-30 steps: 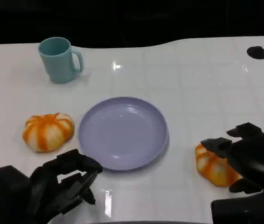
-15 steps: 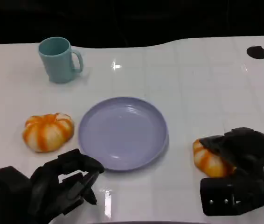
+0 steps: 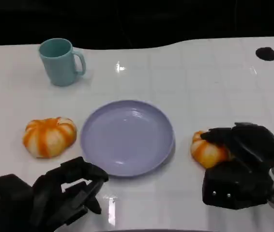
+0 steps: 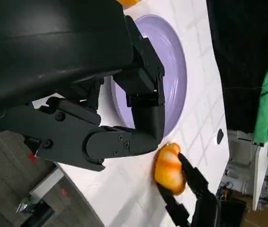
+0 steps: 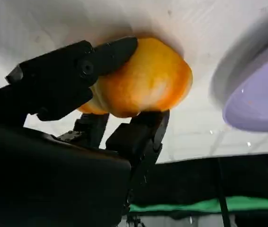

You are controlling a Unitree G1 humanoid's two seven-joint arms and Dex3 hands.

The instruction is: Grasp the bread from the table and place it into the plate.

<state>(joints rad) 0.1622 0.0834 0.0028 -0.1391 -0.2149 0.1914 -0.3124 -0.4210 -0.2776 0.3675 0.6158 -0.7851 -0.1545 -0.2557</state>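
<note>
A round orange-and-white bread [image 3: 205,151] sits just right of the empty lilac plate [image 3: 127,137], and my right hand [image 3: 243,157] grips it from the right side. The right wrist view shows this bread [image 5: 143,78] clamped between black fingers [image 5: 72,71], with the plate's rim [image 5: 262,94] close by. A second bread [image 3: 50,136] lies on the table left of the plate, untouched. My left hand [image 3: 54,198] hovers low at the near left, loosely bent and holding nothing. In the left wrist view the held bread [image 4: 169,168] shows beyond the plate [image 4: 176,80].
A teal mug [image 3: 60,61] stands at the far left of the white table [image 3: 200,87]. Small black round marks sit at the far right [image 3: 266,53] and the far left edge. The table's back edge meets a dark background.
My right hand has closed around the right bread and carried it leftward, closer to the plate's rim. The left hand has barely moved.
</note>
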